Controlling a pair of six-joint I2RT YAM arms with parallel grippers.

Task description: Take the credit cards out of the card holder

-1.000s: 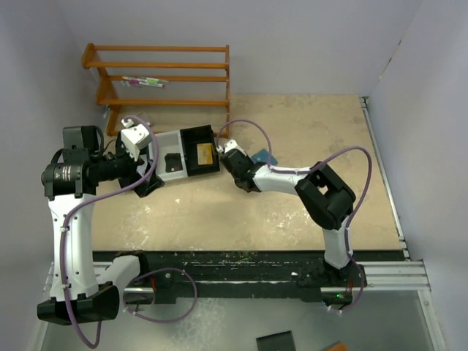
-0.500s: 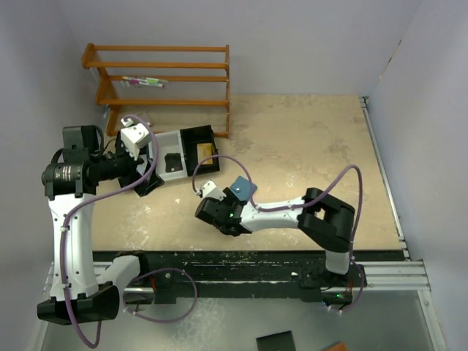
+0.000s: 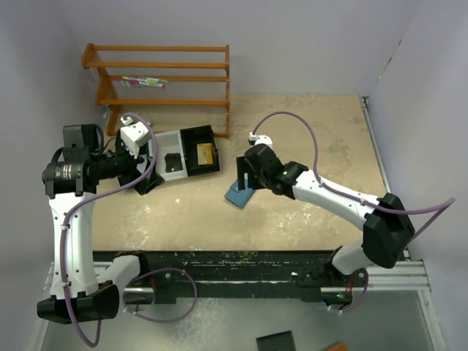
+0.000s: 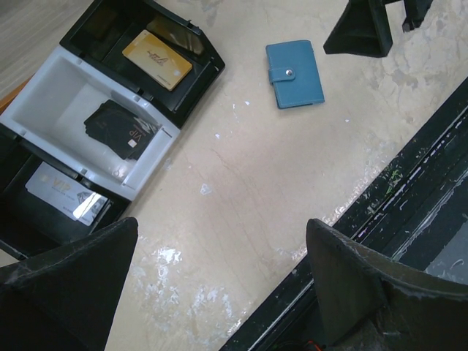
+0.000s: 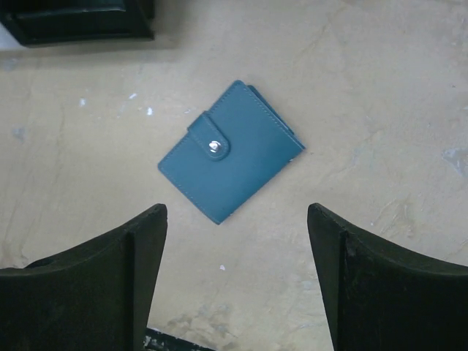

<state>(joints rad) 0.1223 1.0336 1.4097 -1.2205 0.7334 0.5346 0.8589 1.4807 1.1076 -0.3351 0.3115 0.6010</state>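
The blue card holder [image 5: 228, 152] lies flat on the table, folded shut with its snap strap fastened. It also shows in the top view [image 3: 238, 196] and the left wrist view [image 4: 295, 74]. My right gripper [image 5: 238, 212] hangs open just above it and on its near side, holding nothing [image 3: 243, 177]. Three credit cards lie in the tray [image 4: 44, 88]: a gold one [image 4: 156, 60] in a black end compartment, a black one [image 4: 121, 129] in the white middle, a silver one [image 4: 66, 194] in the other black end. My left gripper [image 4: 221, 234] stands open and empty beside the tray [image 3: 142, 174].
A wooden rack [image 3: 157, 80] stands at the back left against the wall, just behind the tray [image 3: 170, 139]. A black rail [image 3: 241, 265] runs along the table's near edge. Walls close off the left, back and right sides.
My right gripper has opened and let go of the card holder, which now lies on the table in front of the tray. The right arm swung about meanwhile. The left arm is unmoved.
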